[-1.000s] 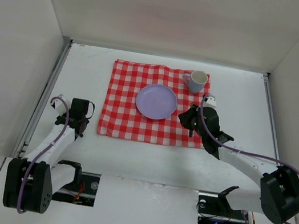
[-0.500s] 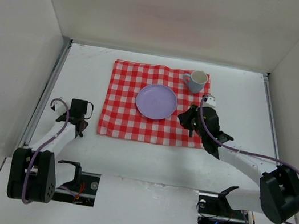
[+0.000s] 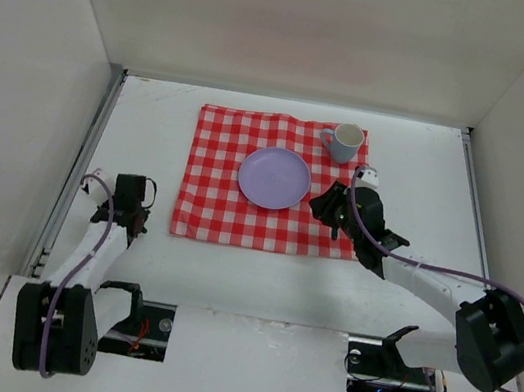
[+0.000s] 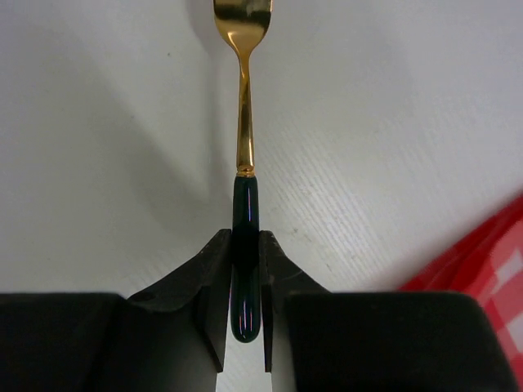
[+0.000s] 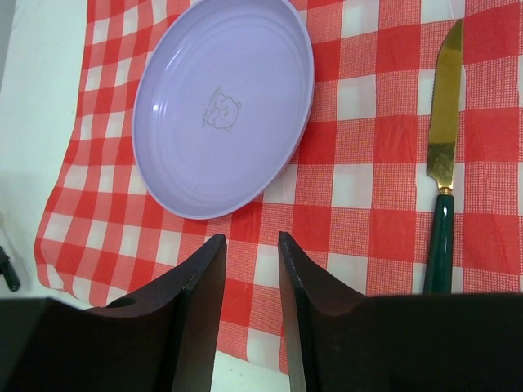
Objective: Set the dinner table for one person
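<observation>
On the white dinner table (image 3: pixel 420 163) lies a red-and-white checked cloth (image 3: pixel 220 148) with a lilac plate (image 3: pixel 274 178) at its middle and a pale blue cup (image 3: pixel 345 142) at its far right corner. My left gripper (image 4: pixel 245 233) (image 3: pixel 129 201) is left of the cloth, low over the bare table, shut on the dark green handle of a gold fork (image 4: pixel 243 122) whose tines point away from me. My right gripper (image 5: pixel 249 237) (image 3: pixel 326 207) hovers open over the cloth, just right of the plate (image 5: pixel 222 106). A gold knife with a green handle (image 5: pixel 444 147) lies flat on the cloth beside it.
White wall panels close the table in at the left, back and right. A metal rail (image 3: pixel 78 174) runs along the left edge near my left arm. The cloth's corner (image 4: pixel 490 253) shows at the right of the left wrist view.
The left jaws have closed on the fork's handle, and that gripper has shifted slightly left and nearer. The right jaws have opened; the right arm has barely moved.
</observation>
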{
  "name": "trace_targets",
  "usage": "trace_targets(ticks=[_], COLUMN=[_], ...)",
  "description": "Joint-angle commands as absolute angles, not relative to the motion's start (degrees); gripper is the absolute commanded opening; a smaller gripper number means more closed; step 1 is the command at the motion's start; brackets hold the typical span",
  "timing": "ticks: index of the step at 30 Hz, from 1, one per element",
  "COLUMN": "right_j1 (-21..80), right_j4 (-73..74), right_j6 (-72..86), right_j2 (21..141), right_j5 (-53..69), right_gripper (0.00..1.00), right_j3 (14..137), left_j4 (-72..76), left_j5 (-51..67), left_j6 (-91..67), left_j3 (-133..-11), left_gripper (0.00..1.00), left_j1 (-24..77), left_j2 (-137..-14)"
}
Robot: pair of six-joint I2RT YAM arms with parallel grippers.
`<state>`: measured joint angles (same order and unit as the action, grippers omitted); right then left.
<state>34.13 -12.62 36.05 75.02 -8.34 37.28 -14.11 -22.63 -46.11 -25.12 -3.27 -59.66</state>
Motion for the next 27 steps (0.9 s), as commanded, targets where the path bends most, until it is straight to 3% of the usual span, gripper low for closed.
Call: trace_targets(ticks=[1, 8, 18, 27], right_j1=[33.79, 33.71, 33.0, 33.0], right_j4=[-15.64, -15.73, -15.65, -15.82], right_j6=[36.21, 36.21, 36.39, 36.39], right_j2=[73.83, 74.18, 72.86, 73.56], right_j5=[-8.44, -8.61, -9.14, -9.23], right_gripper=[0.38, 0.42, 0.42, 0.42], right_j3=[37.62, 37.62, 37.0, 37.18], left_j4=[-15.64, -17.32, -11.17, -7.21], left_j5=[-25.21, -28.48, -27.43, -19.51], left_j6=[-43.77, -37.8, -27.18, -21.36], left_j3=[-25.31, -33.64, -49.03, -52.73], left_gripper=[0.05, 0.05, 0.06, 0.07], left_j1=[-1.37, 8.11, 27.72, 30.1], left_j2=[-52.66, -51.58, -71.6, -85.15])
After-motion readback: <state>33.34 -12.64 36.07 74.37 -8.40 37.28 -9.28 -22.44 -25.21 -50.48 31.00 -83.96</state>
